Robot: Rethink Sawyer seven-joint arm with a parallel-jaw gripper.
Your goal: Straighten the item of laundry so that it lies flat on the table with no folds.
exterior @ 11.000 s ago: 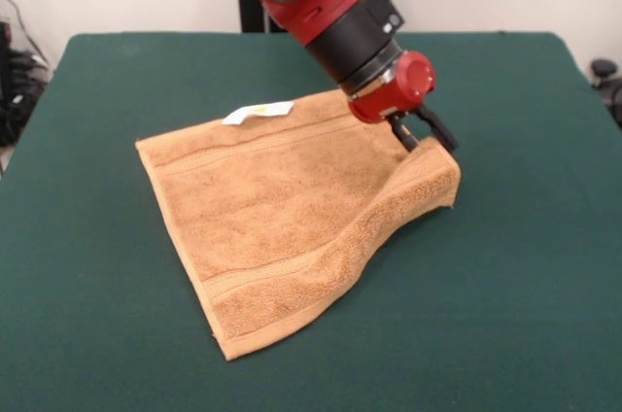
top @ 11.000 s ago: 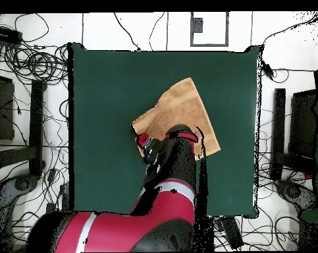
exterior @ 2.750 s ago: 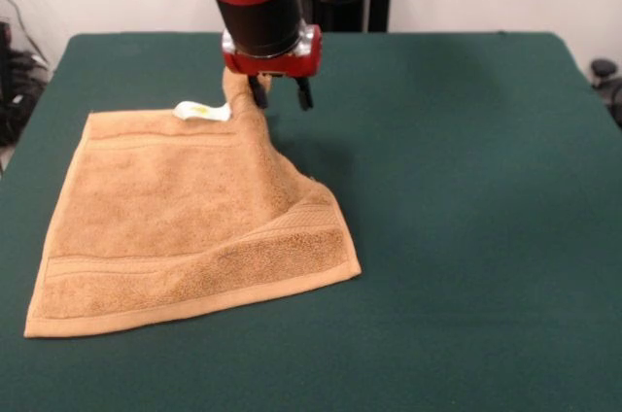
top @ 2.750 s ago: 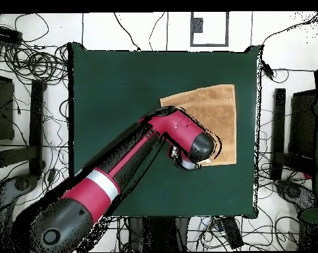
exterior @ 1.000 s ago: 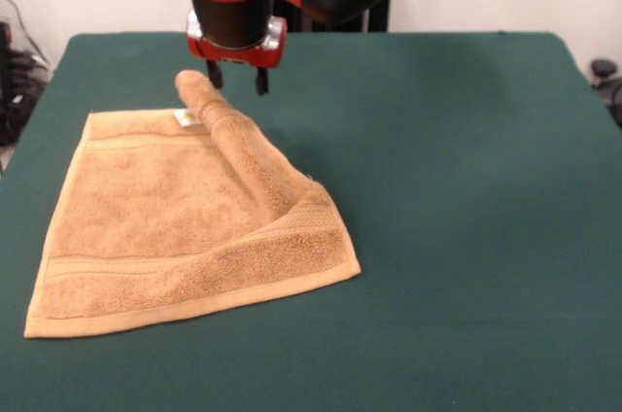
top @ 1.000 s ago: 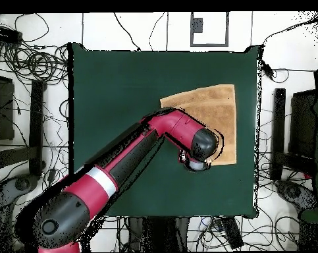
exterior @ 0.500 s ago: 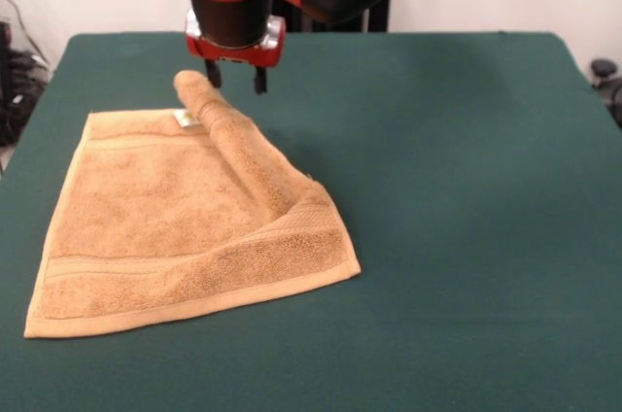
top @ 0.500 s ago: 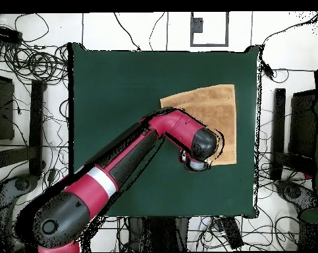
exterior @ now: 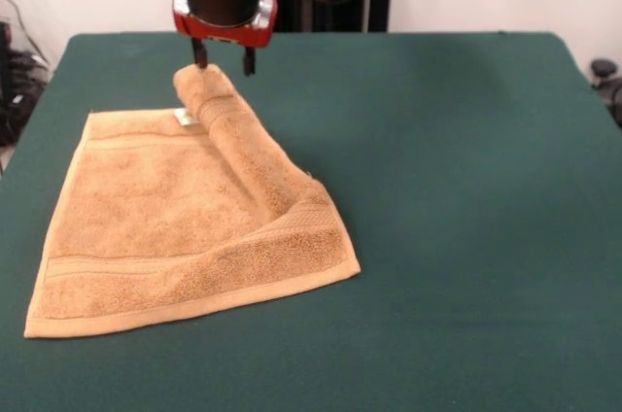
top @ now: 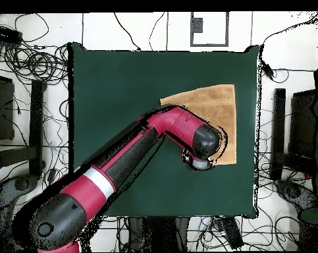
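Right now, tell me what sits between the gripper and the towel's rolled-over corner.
Nothing: in the front view the open gripper hangs just above the towel, whose folded corner bulges beneath it. The overhead view hides this.

Golden-tan towel (exterior: 185,227) on green table (exterior: 466,188), far corner rolled over onto itself, open gripper (exterior: 223,56) just above roll

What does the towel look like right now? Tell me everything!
The towel is a golden-tan, fuzzy terry square with woven bands near its edges. Most of it lies flat on the green table, but its far right edge is rolled over into a long fold, hiding most of a small white tag. The gripper hovers open just above the fold's far end, holding nothing.
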